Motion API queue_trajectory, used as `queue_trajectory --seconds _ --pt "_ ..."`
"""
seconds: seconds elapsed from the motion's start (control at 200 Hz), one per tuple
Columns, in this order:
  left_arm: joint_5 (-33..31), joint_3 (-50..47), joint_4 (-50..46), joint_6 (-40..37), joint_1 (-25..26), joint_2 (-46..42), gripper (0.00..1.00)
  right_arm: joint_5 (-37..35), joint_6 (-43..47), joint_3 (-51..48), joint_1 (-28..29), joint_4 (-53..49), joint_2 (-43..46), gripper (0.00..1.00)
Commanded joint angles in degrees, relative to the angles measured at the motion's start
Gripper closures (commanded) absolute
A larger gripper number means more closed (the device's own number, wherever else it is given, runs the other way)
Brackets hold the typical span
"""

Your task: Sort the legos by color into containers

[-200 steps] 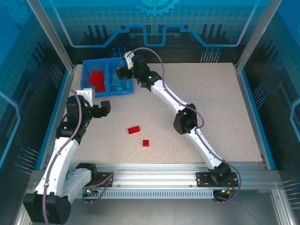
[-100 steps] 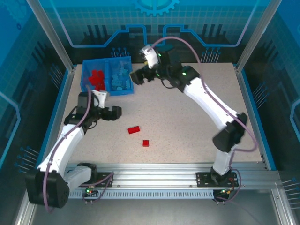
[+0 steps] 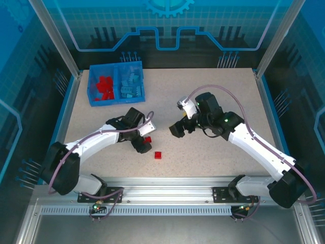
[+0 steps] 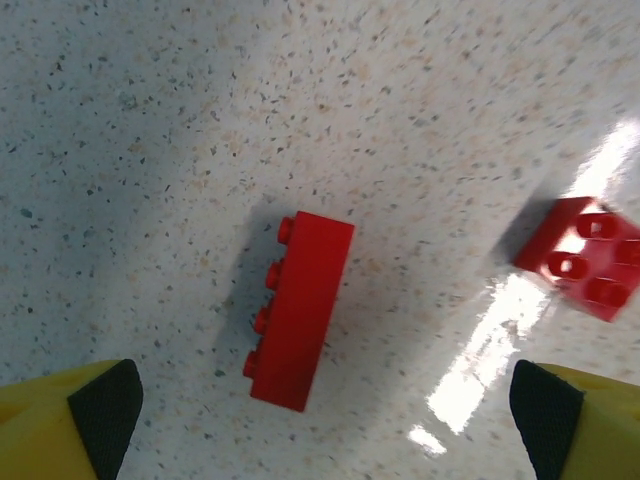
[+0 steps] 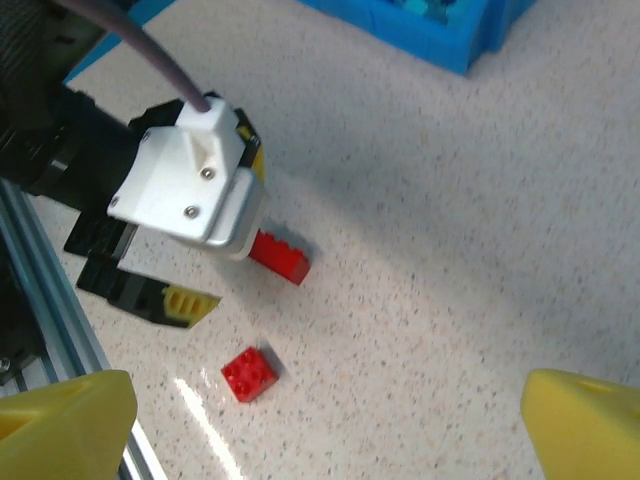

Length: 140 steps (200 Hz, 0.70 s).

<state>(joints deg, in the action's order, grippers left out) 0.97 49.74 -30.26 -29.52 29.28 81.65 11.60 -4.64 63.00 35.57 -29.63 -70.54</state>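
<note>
The left gripper (image 4: 322, 420) is hanging just above the long red brick (image 4: 300, 310). Its jaws are standing wide open, one on each side of the brick, and they are holding nothing. So I think the step going on is picking up this brick.

The right gripper (image 3: 175, 130) is hanging over the table (image 3: 223, 91) close by. It is wide open too, and it is holding nothing.

The long brick is lying on its side on the table. The small square red brick (image 4: 585, 268) is lying near it, not touching. The blue bin (image 3: 118, 101) is sitting well apart, at the far left corner. It is holding red bricks (image 3: 105, 85) in its left part and light blue bricks (image 3: 130, 85) in its right part.

Next, I think the left gripper is going to need to drop down, squeeze the brick across its thin sides, and carry it to the red part.

From the top, the gripper is covering part of the long brick, but the bin and its colors are showing well. The left wrist view is showing the whole brick, with its bumps pointing sideways. The right wrist view is showing the left gripper from the side, with both red bricks below it.
</note>
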Motion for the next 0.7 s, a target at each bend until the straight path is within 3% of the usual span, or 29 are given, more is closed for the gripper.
queue_trajectory --seconds 0.0,0.31,0.585,0.695 --pt "-4.0 1.2 4.3 -4.6 0.5 3.1 0.04 0.3 -2.8 -2.4 -0.7 0.5 1.5 0.0" --pt "-2.5 2.4 6.0 -4.4 0.5 11.3 0.27 0.2 -5.6 -5.8 -0.7 3.7 1.6 0.0" --pt "-0.2 2.6 5.1 -3.3 0.5 11.5 0.71 3.4 -7.4 -7.4 -0.6 5.1 0.9 0.0" --pt "0.1 2.9 5.1 -2.9 0.4 9.9 0.81 3.7 -7.7 -7.3 -0.5 5.6 0.7 0.0"
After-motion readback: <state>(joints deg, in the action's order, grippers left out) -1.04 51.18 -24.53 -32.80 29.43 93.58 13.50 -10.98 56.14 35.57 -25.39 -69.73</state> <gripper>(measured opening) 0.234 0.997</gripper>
